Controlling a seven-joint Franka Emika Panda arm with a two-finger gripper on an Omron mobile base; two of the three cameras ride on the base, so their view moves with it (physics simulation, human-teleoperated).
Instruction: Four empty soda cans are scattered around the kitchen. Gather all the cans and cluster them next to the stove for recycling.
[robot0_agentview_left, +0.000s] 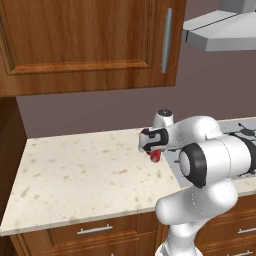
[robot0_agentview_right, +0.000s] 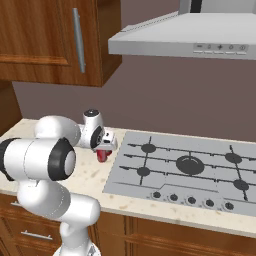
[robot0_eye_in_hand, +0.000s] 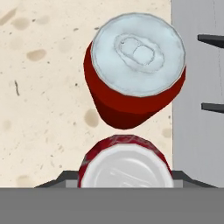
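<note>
A red soda can (robot0_eye_in_hand: 126, 168) sits between the gripper's (robot0_eye_in_hand: 124, 179) dark fingertips in the hand view, its silvery end facing the camera and the tips showing at either side of it, so the jaws are clamped on this can. Just beyond it a second soda can (robot0_eye_in_hand: 135, 72) stands upright on the speckled beige countertop (robot0_eye_in_hand: 43, 87), pull-tab top showing, right beside the grey edge of the stove (robot0_eye_in_hand: 197, 87); whether the two cans touch cannot be told. From the left base view a patch of red can (robot0_agentview_left: 156, 156) shows below the gripper (robot0_agentview_left: 152, 150), low over the counter close to the cooktop's left edge. In the right base view the red can (robot0_agentview_right: 103, 155) likewise shows under the gripper (robot0_agentview_right: 104, 149), just left of the silver-grey stove (robot0_agentview_right: 185, 170) with its black grates and row of knobs. A grey range hood (robot0_agentview_right: 190, 40) hangs above the stove, and wooden wall cabinets (robot0_agentview_left: 85, 45) hang over the counter to its left.
</note>
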